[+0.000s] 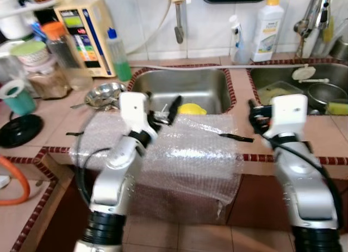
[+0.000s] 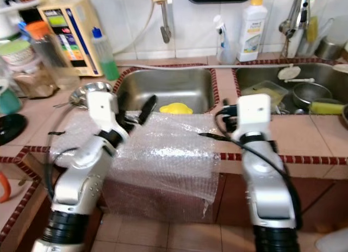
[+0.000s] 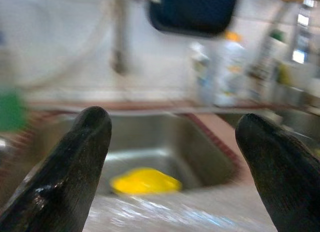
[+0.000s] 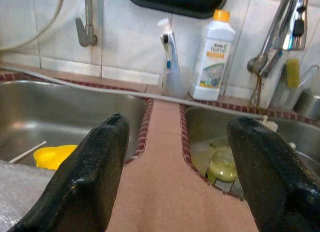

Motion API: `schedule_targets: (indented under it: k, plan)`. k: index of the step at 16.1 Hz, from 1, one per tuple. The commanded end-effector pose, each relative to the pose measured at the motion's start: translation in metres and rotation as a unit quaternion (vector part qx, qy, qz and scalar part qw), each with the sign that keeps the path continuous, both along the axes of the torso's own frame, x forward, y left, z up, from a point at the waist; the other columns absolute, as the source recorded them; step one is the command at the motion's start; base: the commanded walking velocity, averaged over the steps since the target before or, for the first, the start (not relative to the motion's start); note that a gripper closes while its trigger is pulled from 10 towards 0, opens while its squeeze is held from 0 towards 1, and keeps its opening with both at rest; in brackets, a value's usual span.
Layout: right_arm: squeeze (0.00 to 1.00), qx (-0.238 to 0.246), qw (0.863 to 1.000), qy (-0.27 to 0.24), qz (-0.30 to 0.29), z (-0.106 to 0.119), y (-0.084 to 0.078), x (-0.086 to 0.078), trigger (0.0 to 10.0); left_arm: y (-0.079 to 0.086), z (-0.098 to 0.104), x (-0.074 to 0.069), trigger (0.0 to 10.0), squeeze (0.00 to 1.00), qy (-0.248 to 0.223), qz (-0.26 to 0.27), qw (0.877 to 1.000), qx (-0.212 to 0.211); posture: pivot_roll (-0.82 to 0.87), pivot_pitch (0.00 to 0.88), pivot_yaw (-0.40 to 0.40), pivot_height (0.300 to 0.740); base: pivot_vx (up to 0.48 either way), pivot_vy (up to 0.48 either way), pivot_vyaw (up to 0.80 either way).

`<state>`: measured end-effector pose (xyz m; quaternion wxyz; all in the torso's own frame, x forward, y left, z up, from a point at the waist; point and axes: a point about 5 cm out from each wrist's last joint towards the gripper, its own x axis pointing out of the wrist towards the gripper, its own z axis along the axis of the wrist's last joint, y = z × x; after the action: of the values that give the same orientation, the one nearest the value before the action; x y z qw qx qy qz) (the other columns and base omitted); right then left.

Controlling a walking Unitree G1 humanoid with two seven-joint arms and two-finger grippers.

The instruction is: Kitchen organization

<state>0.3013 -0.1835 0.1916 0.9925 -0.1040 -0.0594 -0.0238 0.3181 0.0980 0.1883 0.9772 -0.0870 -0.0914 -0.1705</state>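
Note:
A sheet of bubble wrap [image 1: 185,149] lies on the tiled counter in front of the left sink [image 1: 212,92] and hangs over the counter's front edge. A yellow object [image 1: 191,108] rests in that sink, just behind the sheet. My left gripper [image 1: 165,113] hovers open over the sheet's back left part and points at the yellow object [image 3: 145,182]. My right gripper [image 1: 256,117] is open over the counter strip between the two sinks [image 4: 160,157], past the sheet's right edge. Neither gripper holds anything.
The right sink [image 1: 261,73] holds a pot, a lid and other dishes. A white detergent bottle [image 1: 268,28] and a clear cup holding brushes stand behind the sinks. A green bottle [image 1: 118,55], jars, a steel bowl [image 1: 103,94] and a black lid [image 1: 19,130] crowd the left counter.

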Motion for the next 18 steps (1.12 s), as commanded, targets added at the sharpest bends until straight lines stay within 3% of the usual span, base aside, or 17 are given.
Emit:
schedule_targets:
  k: [1, 2, 6, 8, 12, 18]
  plan:
    - [0.00, 0.005, 1.000, -0.015, 0.006, 0.004, 0.008, 0.002, 10.0, 0.020, -0.001, 0.003, 10.0, 0.00, -0.002, 0.049, 0.999, 0.018, -0.02, 0.000, 0.084, 0.740, 0.000, 0.000, 0.00]
    - [0.00, 0.005, 1.000, -0.023, -0.003, 0.006, 0.007, 0.003, 10.0, 0.031, -0.003, 0.004, 10.0, 0.00, 0.001, 0.088, 0.996, 0.034, -0.01, 0.000, 0.084, 0.740, 0.000, 0.000, 0.00]
    - [0.00, 0.008, 0.999, -0.034, -0.012, 0.008, 0.008, 0.004, 10.0, 0.045, -0.009, 0.000, 10.0, 0.00, 0.005, 0.127, 0.990, 0.054, 0.01, 0.000, 0.082, 0.740, 0.000, 0.000, 0.00]
    - [0.00, 0.009, 0.999, -0.035, -0.010, 0.008, 0.009, 0.006, 10.0, 0.038, -0.006, -0.001, 10.0, 0.00, -0.001, 0.085, 0.996, 0.022, 0.01, 0.000, 0.084, 0.740, 0.000, 0.000, 0.00]
    - [0.00, 0.009, 0.999, -0.033, -0.016, 0.002, 0.009, 0.002, 10.0, 0.028, -0.005, -0.003, 10.0, 0.00, -0.002, 0.052, 0.999, 0.010, 0.01, 0.000, 0.095, 0.740, 0.000, 0.000, 0.00]
    - [0.00, -0.002, 0.999, -0.047, -0.020, 0.008, 0.008, 0.003, 10.0, 0.020, 0.000, -0.003, 10.0, 0.00, -0.011, 0.016, 1.000, -0.002, 0.00, 0.000, 0.106, 0.740, 0.377, 0.000, 0.00]
